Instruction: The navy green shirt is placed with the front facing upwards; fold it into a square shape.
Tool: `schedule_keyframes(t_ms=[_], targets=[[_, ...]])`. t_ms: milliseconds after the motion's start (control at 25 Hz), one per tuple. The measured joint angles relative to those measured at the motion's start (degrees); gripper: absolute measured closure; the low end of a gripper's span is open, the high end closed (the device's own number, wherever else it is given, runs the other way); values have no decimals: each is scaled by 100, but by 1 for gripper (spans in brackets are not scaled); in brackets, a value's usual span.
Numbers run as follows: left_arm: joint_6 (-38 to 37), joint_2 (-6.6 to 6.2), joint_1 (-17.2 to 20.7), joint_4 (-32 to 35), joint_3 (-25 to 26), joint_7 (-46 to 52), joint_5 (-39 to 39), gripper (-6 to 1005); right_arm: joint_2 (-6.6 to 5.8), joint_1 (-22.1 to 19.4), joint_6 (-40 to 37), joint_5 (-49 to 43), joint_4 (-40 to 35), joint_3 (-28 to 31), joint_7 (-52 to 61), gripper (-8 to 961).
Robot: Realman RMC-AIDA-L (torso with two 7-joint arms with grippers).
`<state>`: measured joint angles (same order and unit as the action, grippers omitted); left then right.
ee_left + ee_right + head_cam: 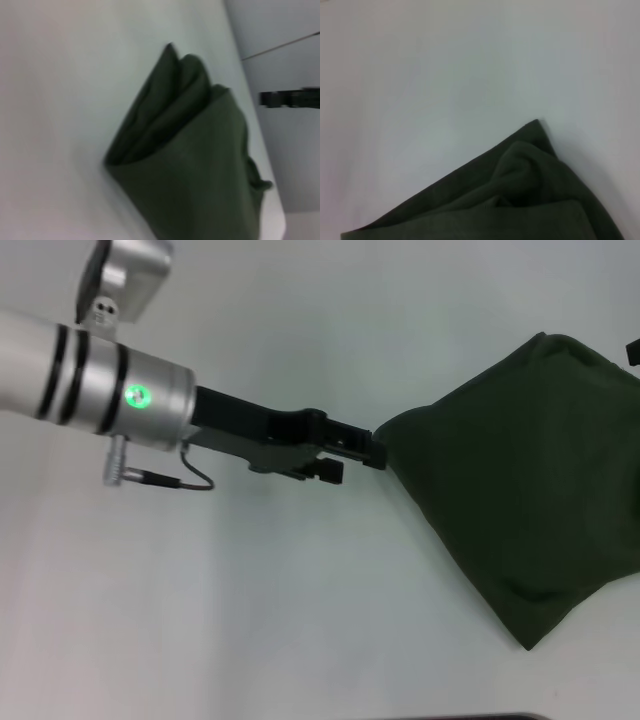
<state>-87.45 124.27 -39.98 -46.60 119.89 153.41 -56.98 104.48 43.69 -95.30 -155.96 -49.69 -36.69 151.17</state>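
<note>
Head view: my left gripper (372, 452) is at the leftmost corner of the navy green shirt (510, 490), open, not clenched on it. Shirt lies folded, diamond-wise, right of the gripper on the table (300, 620). Right gripper barely visible at far right; can't tell its state.

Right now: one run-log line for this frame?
shirt: folded, plain side up | left hand: at shirt's left corner | right hand: barely visible | table: white

A: Which colour is seen on the navy green shirt (510, 490)?
B: A plain dark olive green, with no pattern shown.
A: And the table (250, 620)?
B: It is seen as plain pale grey-white.
</note>
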Motion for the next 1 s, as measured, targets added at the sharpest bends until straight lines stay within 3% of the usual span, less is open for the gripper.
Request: schedule_keyframes(t_ms=[160, 440, 640, 1000], targets=[[450, 7, -202, 684, -210, 21, -109, 293, 1, -41, -3, 134, 6, -8, -25, 470], [1024, 27, -478, 1313, -558, 18, -466, 292, 1, -53, 15, 150, 25, 22, -84, 471], [1264, 30, -617, 1585, -678, 39, -559, 291, 4, -54, 5, 155, 26, 22, -88, 471], [1798, 36, -691, 1823, -1636, 52, -1453, 290, 17, -28, 3, 163, 29, 8, -95, 472]])
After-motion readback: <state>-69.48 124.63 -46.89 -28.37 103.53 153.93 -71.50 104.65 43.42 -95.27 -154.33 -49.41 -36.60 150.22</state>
